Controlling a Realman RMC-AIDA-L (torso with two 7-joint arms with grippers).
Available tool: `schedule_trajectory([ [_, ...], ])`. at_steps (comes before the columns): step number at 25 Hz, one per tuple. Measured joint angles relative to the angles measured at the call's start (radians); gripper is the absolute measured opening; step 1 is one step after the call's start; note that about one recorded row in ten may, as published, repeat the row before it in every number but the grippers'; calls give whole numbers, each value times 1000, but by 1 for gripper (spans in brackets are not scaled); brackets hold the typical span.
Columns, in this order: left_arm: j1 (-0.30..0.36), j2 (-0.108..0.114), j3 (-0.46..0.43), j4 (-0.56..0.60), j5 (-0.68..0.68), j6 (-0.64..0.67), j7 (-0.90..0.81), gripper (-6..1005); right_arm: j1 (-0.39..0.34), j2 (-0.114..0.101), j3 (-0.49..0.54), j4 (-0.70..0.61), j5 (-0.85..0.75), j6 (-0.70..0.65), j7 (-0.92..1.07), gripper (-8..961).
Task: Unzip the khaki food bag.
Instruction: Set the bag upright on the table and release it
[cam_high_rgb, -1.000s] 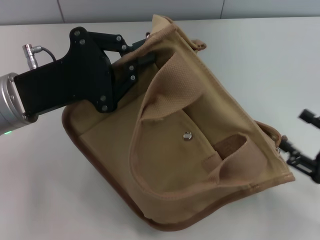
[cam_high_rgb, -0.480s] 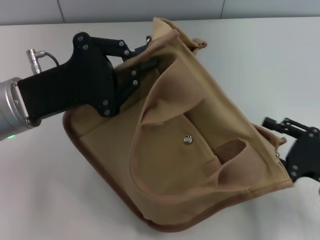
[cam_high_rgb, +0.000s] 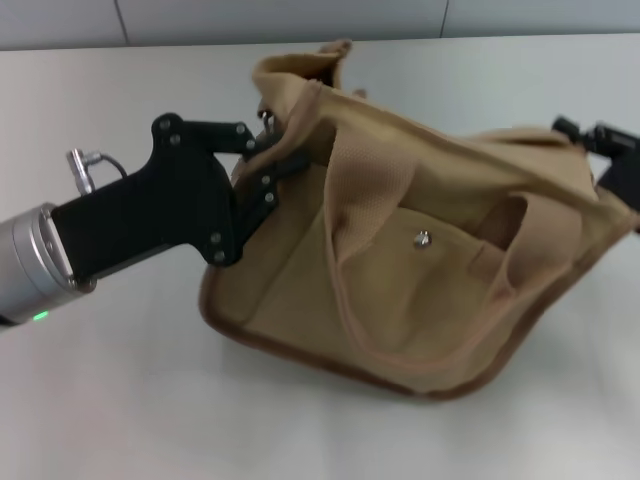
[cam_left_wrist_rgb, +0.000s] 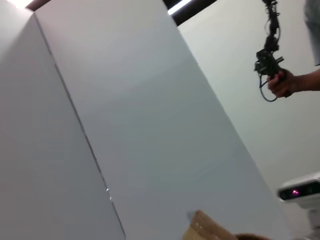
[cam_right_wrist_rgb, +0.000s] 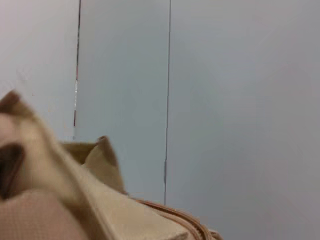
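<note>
- Tan canvas, the khaki food bag (cam_high_rgb: 420, 260) is sitting mid-bench, tilted.
- Your left gripper (cam_high_rgb: 283, 150) is clenching its far-left top corner.
- Your right gripper (cam_high_rgb: 612, 160) is at its right end; grip unclear.

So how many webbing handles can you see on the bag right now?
1 on the khaki food bag. One handle loops down the front face, one end nearer the left gripper, the other end nearer the right gripper. The back face is hidden.
</note>
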Motion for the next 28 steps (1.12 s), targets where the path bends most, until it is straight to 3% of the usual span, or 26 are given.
schedule_trajectory([
  [8, 3, -1, -2, -165, -4, -43, 71, 128, 114, -2, -18, -87, 44, 76, 103, 238],
  [14, 16, -2, -8, -221, -25, -67, 24, 133, 119, 3, -57, -100, 82, 148, 125, 124],
  [19, 36, -3, -10, -242, -32, -57, 38, 138, 90, 4, -52, -95, 129, 124, 131, 228],
  [25, 87, 4, -37, -227, -40, 32, 38, 380, 4, 1, -51, -53, 283, -11, 141, 352],
  [28, 108, 9, -66, -225, -41, 104, 25, 472, -36, 0, -52, -48, 313, -92, 173, 480],
])
